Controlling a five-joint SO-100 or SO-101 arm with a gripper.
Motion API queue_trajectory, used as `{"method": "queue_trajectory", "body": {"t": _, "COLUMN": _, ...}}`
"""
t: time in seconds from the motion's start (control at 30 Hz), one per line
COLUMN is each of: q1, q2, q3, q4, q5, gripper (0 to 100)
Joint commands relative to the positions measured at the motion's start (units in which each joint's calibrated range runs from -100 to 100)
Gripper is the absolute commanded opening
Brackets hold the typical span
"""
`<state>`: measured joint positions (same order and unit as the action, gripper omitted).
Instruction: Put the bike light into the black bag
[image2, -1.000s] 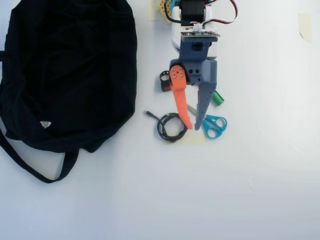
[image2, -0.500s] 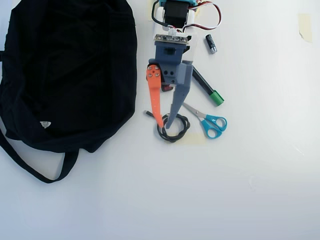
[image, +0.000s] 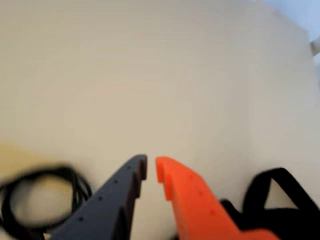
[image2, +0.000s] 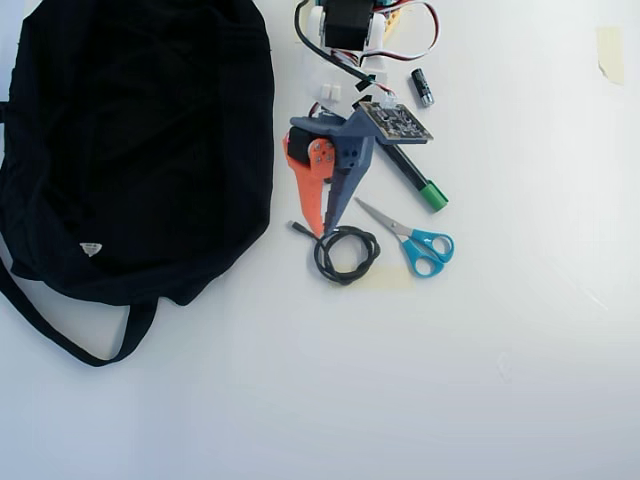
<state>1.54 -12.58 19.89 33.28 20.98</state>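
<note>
While the claw (image2: 322, 228) hovers nearly clenched and empty over the surface (image2: 500, 350), the bike light hides beneath it; it should draw back towards its base, spread wider and descend, the black bag (image2: 140, 140) lying to its left overhead.

A small robot arm is showing a two-finger gripper (image2: 320, 229): one finger is bright orange plastic with small screws near its root, the other slate blue-grey with stepped notches along its inner edge. A bare green-black circuit board is sitting on the blue-grey wrist. Black, red and white wires are looping around a black motor in a white housing at the base.
</note>
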Motion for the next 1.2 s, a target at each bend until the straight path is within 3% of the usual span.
{"method": "queue_trajectory", "body": {"t": 0.0, "q1": -0.5, "q2": -3.4, "q3": -2.1, "q4": 6.3, "q5": 4.6, "gripper": 2}}
{"method": "queue_trajectory", "body": {"t": 0.3, "q1": -0.4, "q2": -3.2, "q3": -9.5, "q4": 30.3, "q5": 7.2, "gripper": 2}}
{"method": "queue_trajectory", "body": {"t": 0.47, "q1": -0.3, "q2": -2.9, "q3": -12.7, "q4": 41.4, "q5": 11.4, "gripper": 2}}
{"method": "queue_trajectory", "body": {"t": 0.93, "q1": 0.9, "q2": -2.2, "q3": -12.4, "q4": 58.1, "q5": 23.0, "gripper": 2}}
{"method": "queue_trajectory", "body": {"t": 1.17, "q1": 3.8, "q2": -2.1, "q3": -12.1, "q4": 60.1, "q5": 30.7, "gripper": 5}}
